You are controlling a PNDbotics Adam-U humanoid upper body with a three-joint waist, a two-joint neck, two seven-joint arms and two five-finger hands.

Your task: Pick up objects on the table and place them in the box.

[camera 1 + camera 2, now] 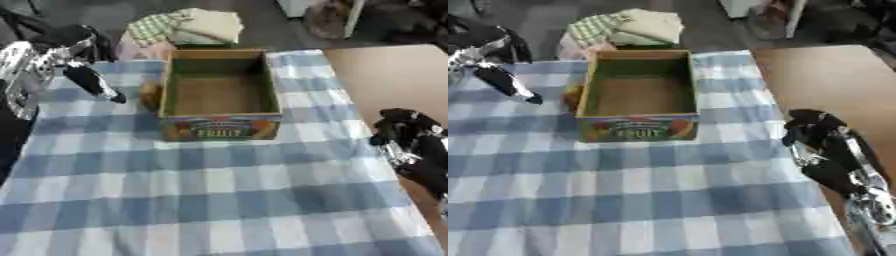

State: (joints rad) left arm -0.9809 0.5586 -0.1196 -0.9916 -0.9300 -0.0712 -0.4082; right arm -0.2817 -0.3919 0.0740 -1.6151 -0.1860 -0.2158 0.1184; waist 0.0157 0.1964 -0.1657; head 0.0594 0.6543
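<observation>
The cardboard box (220, 95) stands open on the blue-checked cloth (210, 190), between the two hands; a small orange-brown thing (150, 95) lies against its left wall, just right of the left hand (92, 82) — half hidden, so I cannot name it. That hand hangs above the cloth, fingers straight, pointing down-right; the right hand (820, 137) hangs above the cloth's right edge, fingers curled, holding nothing.

The open-topped cardboard box (219, 90) has green inside walls and a brown floor, its front panel printed with red, orange and green fruit (yellow lettering across it). The checked tablecloth (201, 195) is pale blue and white. Bare wooden tabletop (833, 80) is light brown. Both robot hands (820, 135) (92, 82) are black with silver.
</observation>
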